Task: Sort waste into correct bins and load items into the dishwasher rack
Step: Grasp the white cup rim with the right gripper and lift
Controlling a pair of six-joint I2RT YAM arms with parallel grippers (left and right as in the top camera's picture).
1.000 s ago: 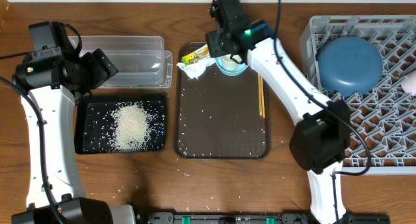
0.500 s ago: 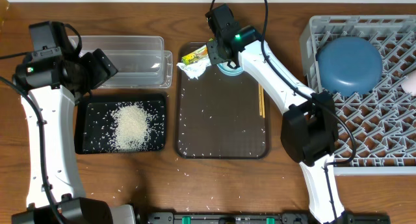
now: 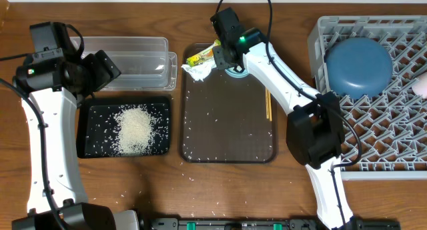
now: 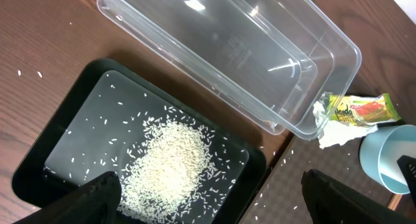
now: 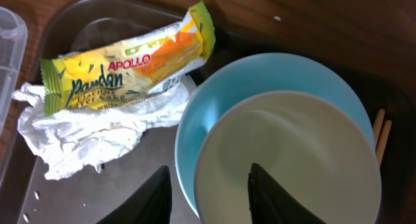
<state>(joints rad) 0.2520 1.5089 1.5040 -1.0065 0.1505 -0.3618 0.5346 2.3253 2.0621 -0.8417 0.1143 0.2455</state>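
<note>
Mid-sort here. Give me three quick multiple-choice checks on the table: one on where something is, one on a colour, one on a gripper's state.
1. Where does the rice heap lie?
A) in the clear tub
B) in the black tray
C) on the brown serving tray

2. What colour is the dish sitting in the grey rack?
A) dark blue
B) red
C) yellow

3. How is the left gripper?
A) shut on the wrapper
B) shut on the chopsticks
C) open, holding nothing

Answers:
1. B, the grains are piled inside the black tray in the overhead and left wrist views.
2. A, the overhead view shows a dark blue dome on the rack's lattice.
3. C, the left wrist view shows its fingers wide apart with nothing gripped between them.
</note>
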